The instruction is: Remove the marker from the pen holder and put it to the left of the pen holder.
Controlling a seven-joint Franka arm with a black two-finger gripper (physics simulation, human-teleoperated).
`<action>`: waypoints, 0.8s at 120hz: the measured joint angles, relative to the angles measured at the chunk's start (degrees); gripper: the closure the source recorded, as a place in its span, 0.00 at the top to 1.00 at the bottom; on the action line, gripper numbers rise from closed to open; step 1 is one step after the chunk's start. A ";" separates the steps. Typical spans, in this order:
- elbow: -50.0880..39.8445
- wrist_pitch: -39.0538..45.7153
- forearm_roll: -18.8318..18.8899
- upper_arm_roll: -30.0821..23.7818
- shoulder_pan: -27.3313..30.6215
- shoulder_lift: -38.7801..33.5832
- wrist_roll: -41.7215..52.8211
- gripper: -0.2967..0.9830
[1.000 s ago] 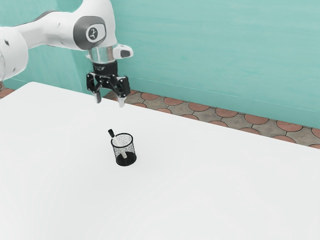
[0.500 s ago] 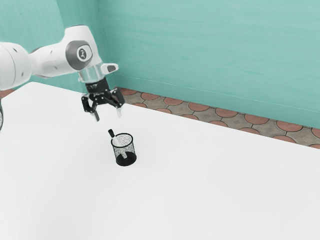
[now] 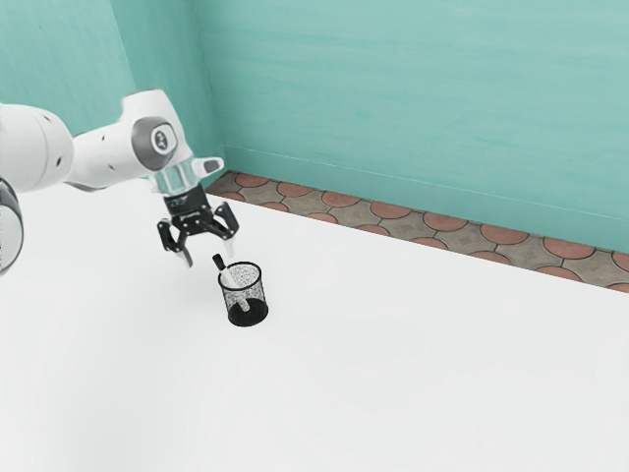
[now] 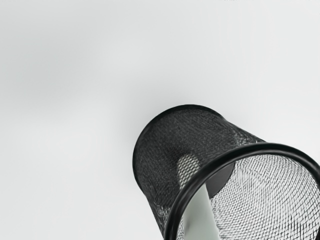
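"Leaning inside the black mesh pen holder (image 3: 259, 295), the marker (image 3: 229, 275) can be seen, with its black end raised past the rim. Toward which hour is it tilted?"

"Toward eleven, as judged in the exterior view. Its pale body is slanted down through the mouth, and its lower end is held near the holder's base, toward five o'clock from the black end."

"And the tool (image 3: 209, 254)?"

"It is found at about eleven o'clock from the holder, near the marker's black end. It is released: its two fingers are spread apart, and nothing is clasped by them. In the exterior view the black end is framed by the gap between the fingertips, though whether either one is touched by it cannot be told."

"How is the arm (image 3: 103, 152) brought in?"

"From nine o'clock in that view, with the tool pointed down toward the white counter (image 3: 423, 374), on which the holder is stood upright."

"What is shown from the wrist?"

"The holder's rim is set closer to the camera than its base. Part of the pale body is seen through the mouth, and part through the mesh."

"And beyond the counter?"

"Toward one o'clock, patterned floor tiles (image 3: 447, 222) are bordered by a teal wall (image 3: 393, 108)."
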 joint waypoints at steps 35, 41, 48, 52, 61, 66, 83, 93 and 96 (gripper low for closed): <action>0.13 1.58 -0.03 -1.04 0.00 0.22 2.88 0.53; 0.10 1.68 -0.04 -1.25 0.00 0.14 3.30 0.50; 0.09 1.73 -0.05 -1.58 0.01 0.03 3.76 0.47; 0.01 1.75 -0.08 -1.74 0.00 -0.02 4.00 0.46; -0.28 1.74 -0.15 -1.88 0.00 -0.15 4.49 0.43; -0.36 1.69 -0.17 -1.90 0.00 -0.18 4.74 0.42; -0.43 1.50 -0.27 -1.94 0.01 -0.26 5.48 0.32; -0.50 1.23 -0.30 -1.97 0.00 -0.29 5.84 0.26; -0.51 1.15 -0.30 -1.96 0.00 -0.29 5.94 0.25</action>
